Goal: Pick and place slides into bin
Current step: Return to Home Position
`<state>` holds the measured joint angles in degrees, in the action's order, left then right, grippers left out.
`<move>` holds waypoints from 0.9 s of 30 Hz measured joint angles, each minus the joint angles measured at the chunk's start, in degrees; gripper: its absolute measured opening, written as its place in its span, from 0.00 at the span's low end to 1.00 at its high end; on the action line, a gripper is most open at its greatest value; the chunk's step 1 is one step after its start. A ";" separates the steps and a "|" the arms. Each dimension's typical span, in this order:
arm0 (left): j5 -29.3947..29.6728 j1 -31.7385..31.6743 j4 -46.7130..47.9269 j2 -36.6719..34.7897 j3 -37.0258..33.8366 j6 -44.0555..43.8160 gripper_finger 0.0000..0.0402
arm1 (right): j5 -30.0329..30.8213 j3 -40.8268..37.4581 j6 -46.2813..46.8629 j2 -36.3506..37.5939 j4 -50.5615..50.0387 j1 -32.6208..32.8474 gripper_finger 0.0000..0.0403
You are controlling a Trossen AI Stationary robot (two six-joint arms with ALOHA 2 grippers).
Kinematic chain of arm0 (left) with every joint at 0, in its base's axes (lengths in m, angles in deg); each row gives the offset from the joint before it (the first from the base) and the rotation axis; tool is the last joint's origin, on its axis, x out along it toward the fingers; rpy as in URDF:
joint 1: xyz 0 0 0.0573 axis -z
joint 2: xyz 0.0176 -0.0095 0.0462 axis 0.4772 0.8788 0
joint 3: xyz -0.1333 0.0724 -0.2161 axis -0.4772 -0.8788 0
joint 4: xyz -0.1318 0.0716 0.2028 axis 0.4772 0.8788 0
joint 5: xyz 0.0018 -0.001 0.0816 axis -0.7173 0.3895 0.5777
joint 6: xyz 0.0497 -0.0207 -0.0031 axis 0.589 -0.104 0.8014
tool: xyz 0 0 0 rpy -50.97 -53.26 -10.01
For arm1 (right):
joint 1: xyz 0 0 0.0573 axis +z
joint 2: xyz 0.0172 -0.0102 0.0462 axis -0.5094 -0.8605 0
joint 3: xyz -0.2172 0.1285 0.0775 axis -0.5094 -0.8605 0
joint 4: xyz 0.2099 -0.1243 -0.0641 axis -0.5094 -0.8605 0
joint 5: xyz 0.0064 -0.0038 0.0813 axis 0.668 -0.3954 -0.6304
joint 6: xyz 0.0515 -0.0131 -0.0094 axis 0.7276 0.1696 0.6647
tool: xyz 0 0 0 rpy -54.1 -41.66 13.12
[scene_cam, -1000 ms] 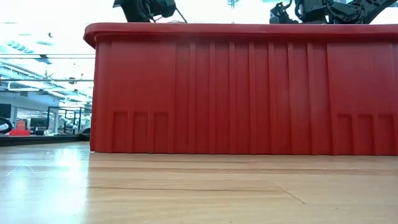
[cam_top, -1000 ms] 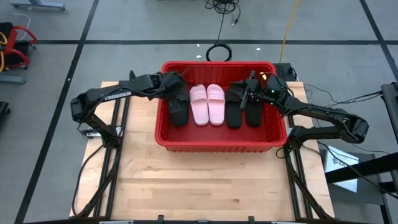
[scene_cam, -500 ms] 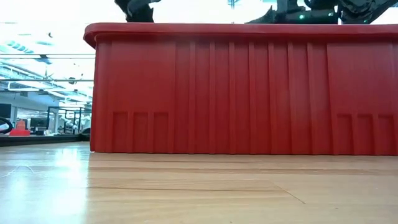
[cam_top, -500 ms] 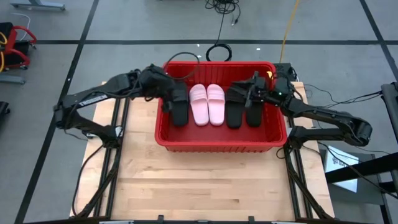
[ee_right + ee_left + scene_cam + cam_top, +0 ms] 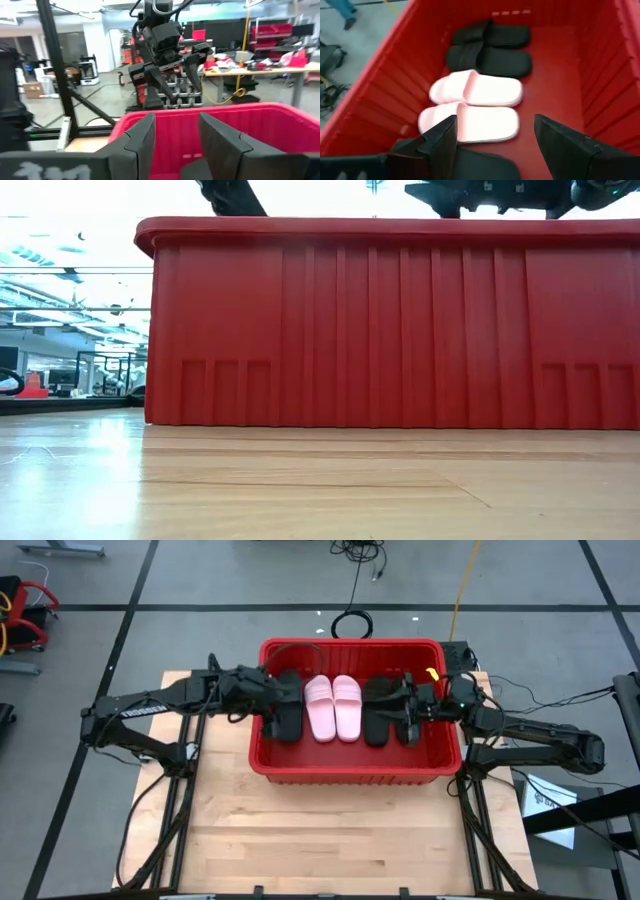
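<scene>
Both my grippers hang empty over the ends of the bin (image 5: 350, 776). The left gripper (image 5: 495, 120) is spread wide, with nothing between its fingers (image 5: 440, 145). From above, it (image 5: 278, 702) sits just inside the bin's left rim, over a black slide (image 5: 475, 167) at that end. A second ago it reached toward the far left corner. It has since drawn back toward the middle of that end, and the arm lies lower and straighter.

Past its fingertips the two pink slides (image 5: 472, 105) lie side by side on the bin floor. Beyond them two more black slides (image 5: 490, 47) lie next to each other at the right end. My right gripper (image 5: 176, 117) is parted to a moderate gap and holds nothing. It hangs above those two black slides (image 5: 390, 718), having swung from the far right corner toward the middle of that end.

The five slides I can count have not moved. From table height the red bin wall hides them, and only dark parts of my arms show above the rim. The bin stands on the far half of the wooden table (image 5: 330, 830).
</scene>
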<state>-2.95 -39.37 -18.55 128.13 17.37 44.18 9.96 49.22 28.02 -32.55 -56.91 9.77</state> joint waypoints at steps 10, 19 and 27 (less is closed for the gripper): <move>7.18 6.36 -4.09 -4.57 -5.76 -4.38 0.64 | 0.22 0.00 2.10 0.32 -5.03 5.14 0.35; 8.30 11.11 -11.60 -14.14 -16.17 -4.51 0.64 | 6.32 -0.01 0.60 0.42 -8.20 10.43 0.35; 7.90 11.78 -13.66 -20.53 -20.84 -5.18 0.64 | 6.03 0.04 -2.62 2.55 -6.09 14.10 0.35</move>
<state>4.95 -27.59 -32.21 107.60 -3.47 39.00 15.99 49.26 25.41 -30.00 -63.00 23.87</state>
